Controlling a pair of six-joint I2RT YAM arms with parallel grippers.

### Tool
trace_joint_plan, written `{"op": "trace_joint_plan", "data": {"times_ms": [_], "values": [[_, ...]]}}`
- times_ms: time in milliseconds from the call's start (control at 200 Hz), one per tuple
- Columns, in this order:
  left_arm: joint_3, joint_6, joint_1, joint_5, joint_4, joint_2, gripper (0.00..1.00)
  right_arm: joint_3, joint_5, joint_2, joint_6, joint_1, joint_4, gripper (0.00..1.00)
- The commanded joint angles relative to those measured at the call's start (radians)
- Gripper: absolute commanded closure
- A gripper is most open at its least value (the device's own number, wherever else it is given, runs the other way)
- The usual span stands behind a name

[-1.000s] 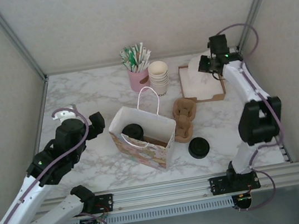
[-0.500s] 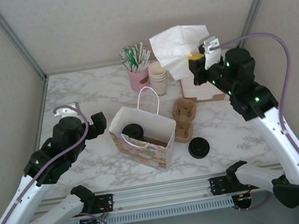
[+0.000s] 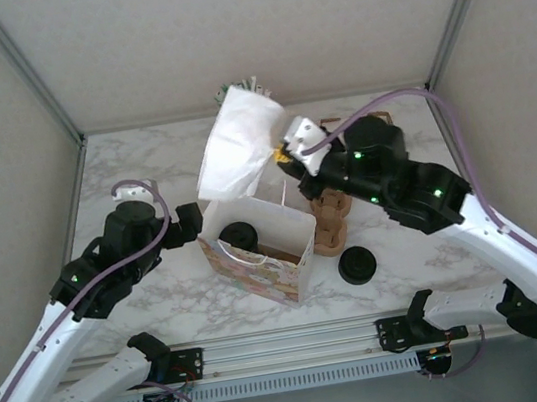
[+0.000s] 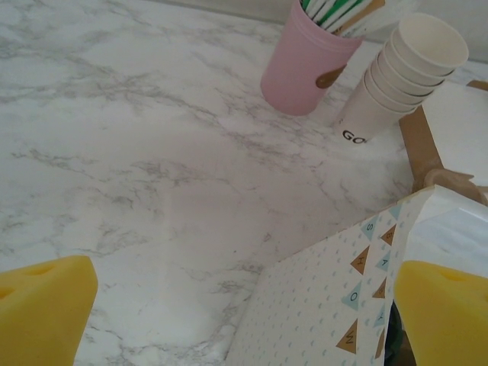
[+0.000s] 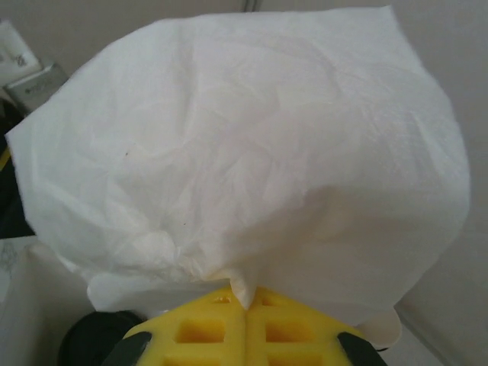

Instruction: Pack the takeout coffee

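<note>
Paper printed with small triangles forms the bag (image 3: 277, 270), which stands open-topped near the middle of the marble table (image 3: 142, 169). Inside it, at the left, sits the takeout coffee (image 3: 239, 236), its black lid facing up like a disc.

The right gripper (image 5: 245, 314) is clamped on a white napkin (image 5: 244, 152). Its yellow pads (image 5: 206, 332) are pressed together on a pinched corner, and the sheet billows above the far side of the bag.

The left gripper (image 3: 191, 223) is beside the bag's left wall with its pads spread apart and gripping nothing. In its wrist view the bag's corner lies between them, and I cannot tell whether either pad touches the paper.

Right of the bag lies a loose black lid (image 3: 357, 266). A brown cup carrier (image 3: 330, 220) stands just beyond it.

Farther back, a pink cup (image 4: 307, 67) holds green-and-white straws (image 4: 335, 8). An upright stack of cream cups (image 4: 402, 72) is just to its right, lidless, with the top one showing nothing inside.
</note>
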Motion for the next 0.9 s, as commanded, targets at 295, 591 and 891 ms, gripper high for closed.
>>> {"op": "trace_joint_plan", "data": {"times_ms": [295, 591, 891], "values": [[0.029, -0.039, 0.008, 0.027, -0.023, 0.037, 0.00, 0.033, 0.121, 0.058, -0.044, 0.140, -0.135, 1.00], [0.027, -0.042, 0.008, 0.012, -0.032, 0.041, 0.00, 0.049, 0.029, 0.101, 0.027, 0.166, -0.250, 1.00], [0.020, -0.053, 0.008, 0.005, -0.029, 0.047, 0.00, 0.100, -0.136, 0.143, 0.125, 0.167, -0.345, 1.00]]}}
